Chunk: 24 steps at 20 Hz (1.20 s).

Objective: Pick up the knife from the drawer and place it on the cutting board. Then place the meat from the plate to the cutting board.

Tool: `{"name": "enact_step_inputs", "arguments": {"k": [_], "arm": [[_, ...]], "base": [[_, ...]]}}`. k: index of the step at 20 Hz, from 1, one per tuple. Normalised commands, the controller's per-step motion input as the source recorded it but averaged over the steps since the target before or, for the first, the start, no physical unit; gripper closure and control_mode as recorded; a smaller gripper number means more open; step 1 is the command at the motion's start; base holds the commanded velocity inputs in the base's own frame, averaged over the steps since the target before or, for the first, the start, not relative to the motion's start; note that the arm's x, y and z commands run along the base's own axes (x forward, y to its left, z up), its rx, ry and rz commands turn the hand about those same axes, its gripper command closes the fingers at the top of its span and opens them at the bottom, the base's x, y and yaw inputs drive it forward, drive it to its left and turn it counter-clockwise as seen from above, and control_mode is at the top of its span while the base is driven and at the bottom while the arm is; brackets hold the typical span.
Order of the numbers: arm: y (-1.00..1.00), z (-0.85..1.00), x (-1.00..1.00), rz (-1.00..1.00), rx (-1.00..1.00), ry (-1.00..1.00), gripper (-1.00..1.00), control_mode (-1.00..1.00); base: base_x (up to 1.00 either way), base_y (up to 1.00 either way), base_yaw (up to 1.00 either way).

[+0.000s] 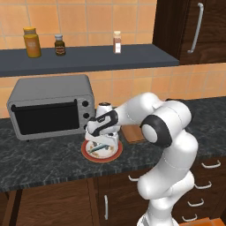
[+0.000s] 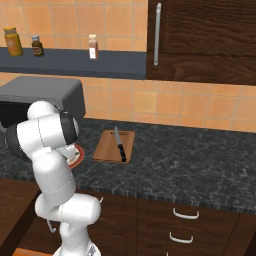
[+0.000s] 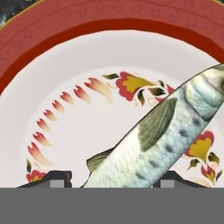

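While the knife (image 2: 119, 144) lies on the cutting board (image 2: 114, 146), the gripper (image 3: 113, 181) hangs low over the meat (image 3: 162, 135), lower right of the hand view on the plate (image 3: 65, 39). Its fingers straddle the fish, not visibly pinching. It looks slick, light and limp; mid-body seems the best hold.

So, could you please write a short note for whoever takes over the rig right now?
Hand: low over the plate, fingertips on either side of the meat, not visibly gripping.
Things: knife lies on the cutting board, right of the plate on the counter; meat lies on the plate.
Done: knife step.
Left: grip the meat, lift it, set it on the board.
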Motion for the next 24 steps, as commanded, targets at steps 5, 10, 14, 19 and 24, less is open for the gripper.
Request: {"name": "enact_step_inputs", "arguments": {"k": [5, 10, 14, 19, 24], "arm": [[-0.11, 0.46, -0.62, 0.0, 0.0, -0.03, 1.0, -1.0], [-0.35, 0.68, -0.63, 0.0, 0.0, 0.0, 1.0, -1.0], [-0.7, 0.61, -0.28, 0.11, -0.02, 0.02, 1.0, -1.0], [-0.78, 0.17, 0.0, 0.2, -0.03, 0.0, 1.0, -1.0], [-0.89, 0.01, 0.16, 0.33, 0.0, -0.03, 1.0, -1.0]], "base": [[0.0, 0.0, 0.0], [0.0, 0.0, 0.0], [0.0, 0.0, 0.0], [0.0, 0.0, 0.0], [0.0, 0.0, 0.0]]}}
